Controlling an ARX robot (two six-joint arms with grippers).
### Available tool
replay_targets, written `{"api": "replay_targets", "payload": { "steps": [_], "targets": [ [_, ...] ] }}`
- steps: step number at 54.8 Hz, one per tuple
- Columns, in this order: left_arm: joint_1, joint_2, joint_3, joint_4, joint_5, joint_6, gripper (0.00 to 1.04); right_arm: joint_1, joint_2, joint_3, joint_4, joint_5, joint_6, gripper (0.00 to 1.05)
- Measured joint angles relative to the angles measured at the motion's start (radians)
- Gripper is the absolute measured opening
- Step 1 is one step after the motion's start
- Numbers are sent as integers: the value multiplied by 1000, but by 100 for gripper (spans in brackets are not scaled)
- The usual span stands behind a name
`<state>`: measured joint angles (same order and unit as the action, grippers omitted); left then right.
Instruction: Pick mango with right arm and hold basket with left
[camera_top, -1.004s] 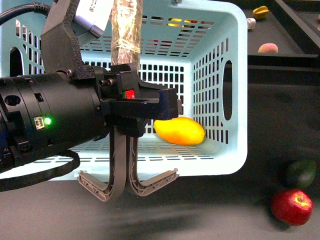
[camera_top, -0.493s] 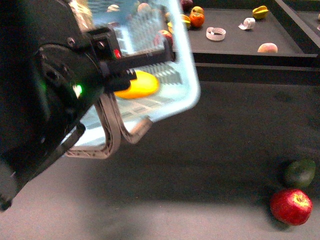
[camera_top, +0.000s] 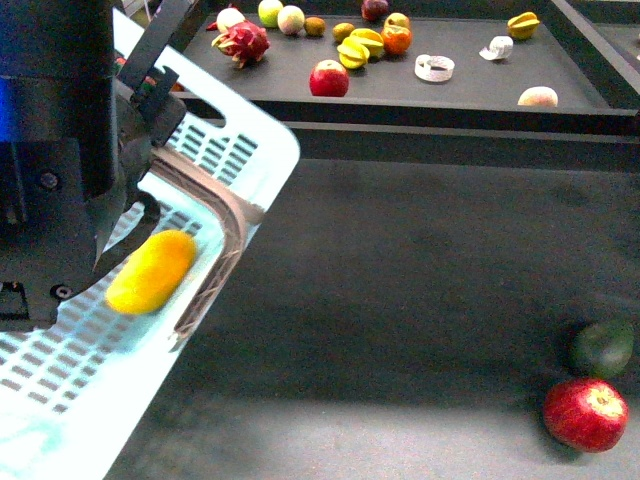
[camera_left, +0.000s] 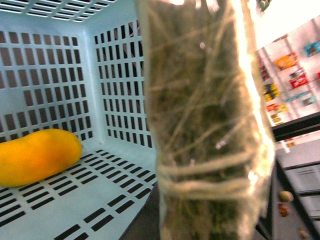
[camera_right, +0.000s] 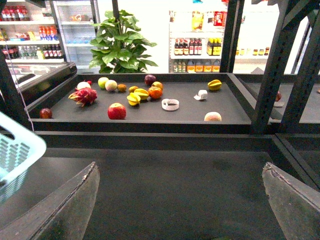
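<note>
The pale aqua basket (camera_top: 250, 150) hangs tilted at the left of the front view. The yellow-orange mango (camera_top: 150, 272) lies loose inside it, blurred. My bulky black left arm (camera_top: 50, 150) stands over the basket, and its gripper is shut on the basket's wrapped handle (camera_top: 225, 230). Its fingers are in view. In the left wrist view the wrapped handle (camera_left: 205, 125) fills the middle, with the mango (camera_left: 35, 155) on the basket floor (camera_left: 100, 190). My right gripper (camera_right: 180, 210) is open and empty over the dark table, apart from the basket's corner (camera_right: 15, 155).
A red apple (camera_top: 585, 413) and a dark green fruit (camera_top: 602, 347) lie on the dark table at the front right. A raised black shelf (camera_top: 450, 100) at the back holds several fruits and a tape roll (camera_top: 433, 67). Black frame posts (camera_right: 272, 65) stand at the right.
The basket has swung from the middle of the front view to the left and tipped, with the mango inside it. The dark gripper with the red light has moved left in the front view.
</note>
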<state>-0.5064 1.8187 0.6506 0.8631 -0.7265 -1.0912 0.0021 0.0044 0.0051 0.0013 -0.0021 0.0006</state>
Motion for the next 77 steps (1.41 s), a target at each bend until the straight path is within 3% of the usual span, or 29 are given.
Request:
{"api": "replay_targets", "payload": {
  "steps": [16, 26, 44, 58, 63, 77],
  "targets": [
    [82, 91, 47, -46, 18, -335, 4, 0, 0, 0, 0, 0, 0, 97],
    [139, 121, 47, -47, 20, -360, 4, 0, 0, 0, 0, 0, 0, 97],
    [177, 148, 76, -114, 168, -413, 4, 0, 0, 0, 0, 0, 0, 97],
    [193, 160, 78, -132, 218, -415, 4, 0, 0, 0, 0, 0, 0, 97],
    [194, 153, 92, -182, 212, -396, 25, 0, 0, 0, 0, 0, 0, 97],
    [162, 10, 80, -377, 100, -324, 68, 0, 0, 0, 0, 0, 0, 97]
  ]
}}
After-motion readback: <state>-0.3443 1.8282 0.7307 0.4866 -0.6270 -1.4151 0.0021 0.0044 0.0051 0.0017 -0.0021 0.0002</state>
